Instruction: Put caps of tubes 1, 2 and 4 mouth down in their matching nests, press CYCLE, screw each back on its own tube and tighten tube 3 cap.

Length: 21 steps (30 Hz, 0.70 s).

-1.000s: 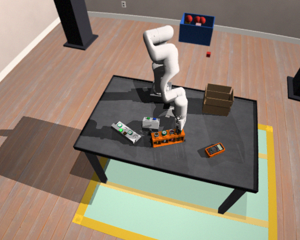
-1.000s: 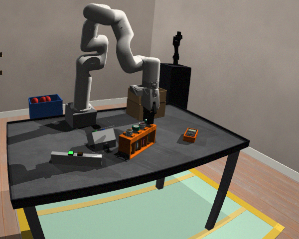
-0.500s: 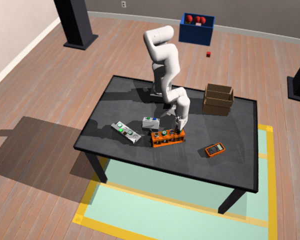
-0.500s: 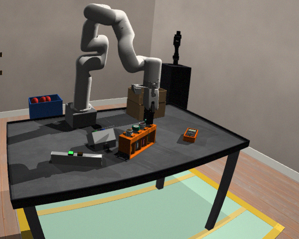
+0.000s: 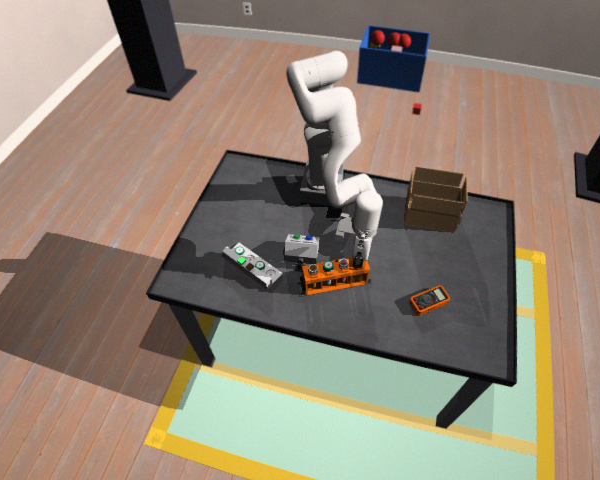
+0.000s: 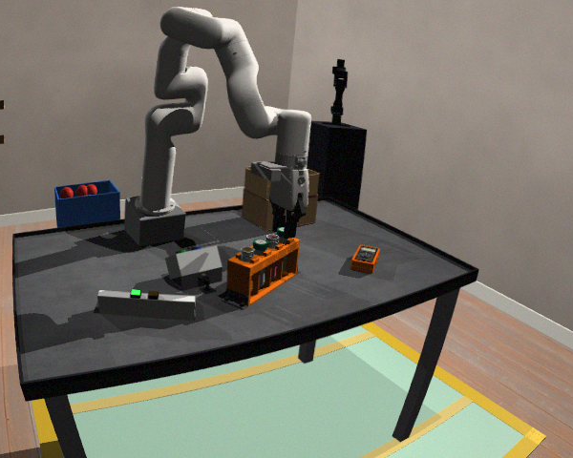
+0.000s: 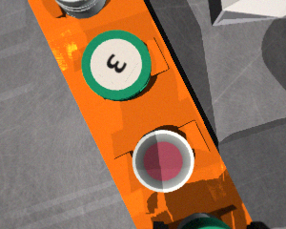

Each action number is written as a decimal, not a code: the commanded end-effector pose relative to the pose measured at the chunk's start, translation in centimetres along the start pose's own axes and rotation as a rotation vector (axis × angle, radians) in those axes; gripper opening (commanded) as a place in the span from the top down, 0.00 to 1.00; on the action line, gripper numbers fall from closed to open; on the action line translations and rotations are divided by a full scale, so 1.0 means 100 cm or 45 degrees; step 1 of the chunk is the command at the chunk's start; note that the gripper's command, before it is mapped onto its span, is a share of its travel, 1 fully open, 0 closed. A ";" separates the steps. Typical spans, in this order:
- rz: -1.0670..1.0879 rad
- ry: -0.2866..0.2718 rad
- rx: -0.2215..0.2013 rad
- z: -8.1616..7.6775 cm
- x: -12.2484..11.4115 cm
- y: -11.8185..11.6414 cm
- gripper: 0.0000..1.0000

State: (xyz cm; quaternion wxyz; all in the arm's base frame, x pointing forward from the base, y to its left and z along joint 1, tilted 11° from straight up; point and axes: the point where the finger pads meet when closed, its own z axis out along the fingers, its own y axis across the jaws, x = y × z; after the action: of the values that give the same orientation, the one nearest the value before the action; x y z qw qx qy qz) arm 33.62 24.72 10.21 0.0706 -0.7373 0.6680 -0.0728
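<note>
The orange decapping station (image 5: 335,275) stands at the table's front middle. My gripper (image 5: 358,256) points straight down over its end tube, the one nearest the multimeter. In the wrist view a green cap (image 7: 200,223) sits on that tube between my fingertips at the bottom edge; the fingers stand open around it, not clamped. Beside it is an uncapped tube (image 7: 163,160) with pink liquid. Then comes the green cap marked 3 (image 7: 116,65), on its tube. Another tube (image 7: 81,5) is cut off at the top edge. The cap tray (image 5: 252,264) holds two caps, and its green lamp (image 5: 241,259) is lit.
The grey key housing (image 5: 301,245) with a green and a blue key stands just behind the station. An orange multimeter (image 5: 430,299) lies to the right. A cardboard box (image 5: 435,199) stands at the back right, near my arm's base.
</note>
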 end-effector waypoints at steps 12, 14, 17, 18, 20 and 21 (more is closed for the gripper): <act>-0.963 -0.034 -0.004 -0.001 0.000 -0.001 0.54; -1.077 -0.035 -0.002 -0.001 0.000 -0.001 0.54; -1.209 -0.039 -0.002 -0.001 0.000 -0.001 0.54; -1.290 -0.035 0.001 -0.001 0.000 -0.001 0.54; -1.386 -0.035 0.002 -0.001 0.000 -0.001 0.54; -1.439 -0.035 0.003 -0.001 0.000 -0.001 0.54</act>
State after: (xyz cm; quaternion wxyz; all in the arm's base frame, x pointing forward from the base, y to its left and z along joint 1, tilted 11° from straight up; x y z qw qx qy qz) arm 33.63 24.70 10.21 0.0297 -0.9530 0.2812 -0.1086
